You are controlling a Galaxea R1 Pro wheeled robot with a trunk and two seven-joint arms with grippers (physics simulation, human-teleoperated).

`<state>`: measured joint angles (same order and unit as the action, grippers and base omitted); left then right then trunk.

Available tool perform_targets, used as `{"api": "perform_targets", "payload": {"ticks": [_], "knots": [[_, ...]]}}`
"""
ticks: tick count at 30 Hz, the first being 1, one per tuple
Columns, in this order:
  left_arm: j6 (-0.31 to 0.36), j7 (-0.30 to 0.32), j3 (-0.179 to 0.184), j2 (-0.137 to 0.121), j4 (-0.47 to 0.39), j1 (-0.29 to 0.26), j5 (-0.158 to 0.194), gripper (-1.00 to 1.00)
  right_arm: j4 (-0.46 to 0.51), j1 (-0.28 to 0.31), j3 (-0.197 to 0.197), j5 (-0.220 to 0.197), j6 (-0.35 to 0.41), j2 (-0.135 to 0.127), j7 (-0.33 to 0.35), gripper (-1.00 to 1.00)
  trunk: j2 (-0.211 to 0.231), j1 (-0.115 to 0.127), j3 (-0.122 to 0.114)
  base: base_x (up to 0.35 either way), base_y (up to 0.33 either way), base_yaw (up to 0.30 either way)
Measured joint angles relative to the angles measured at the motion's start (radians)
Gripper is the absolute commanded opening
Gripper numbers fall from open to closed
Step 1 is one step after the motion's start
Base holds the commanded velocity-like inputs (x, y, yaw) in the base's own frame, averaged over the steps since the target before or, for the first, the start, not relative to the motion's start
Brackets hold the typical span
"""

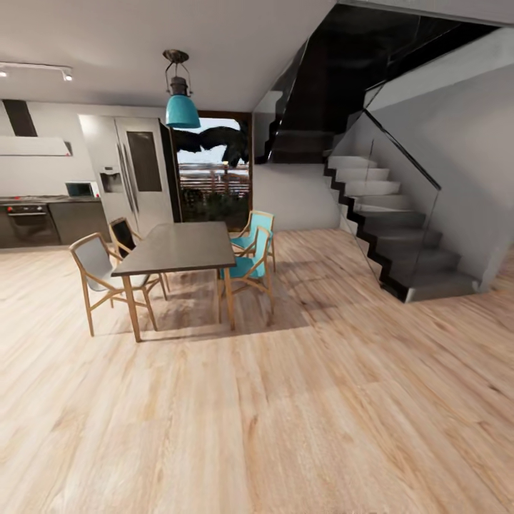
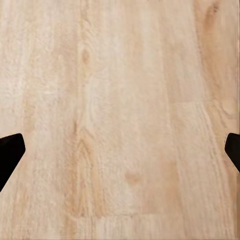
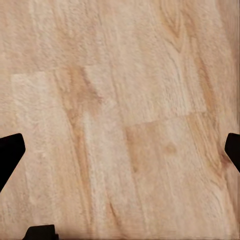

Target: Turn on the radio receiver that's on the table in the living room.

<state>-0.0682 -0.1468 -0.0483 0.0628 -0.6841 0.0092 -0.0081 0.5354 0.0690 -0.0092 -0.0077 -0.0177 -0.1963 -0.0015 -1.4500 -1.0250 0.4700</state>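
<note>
Radio receiver and its low table are not found from here; the head view meets a dark dining table (image 1: 178, 247) with chairs (image 1: 96, 275). Wide bare wood floor (image 1: 300, 400) lies before this table, stairs (image 1: 389, 228) well right of it. Left gripper (image 2: 120, 150) and right gripper (image 3: 120, 150) hang over planks, fingers wide apart, tips cut off.

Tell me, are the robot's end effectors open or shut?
Open. The left end effector and right end effector both show dark fingertips far apart, with only wood floor between.
</note>
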Motion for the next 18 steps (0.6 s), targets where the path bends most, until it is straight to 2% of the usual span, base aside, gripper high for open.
{"api": "perform_targets", "payload": {"ticks": [18], "knots": [[-0.002,0.0,0.001,-0.001,0.0,0.0,-0.001,1.0,0.0,0.0,0.0,0.0,0.001,0.0,0.0,1.0,0.0,0.0,0.0,0.0,0.0,-0.271]]}}
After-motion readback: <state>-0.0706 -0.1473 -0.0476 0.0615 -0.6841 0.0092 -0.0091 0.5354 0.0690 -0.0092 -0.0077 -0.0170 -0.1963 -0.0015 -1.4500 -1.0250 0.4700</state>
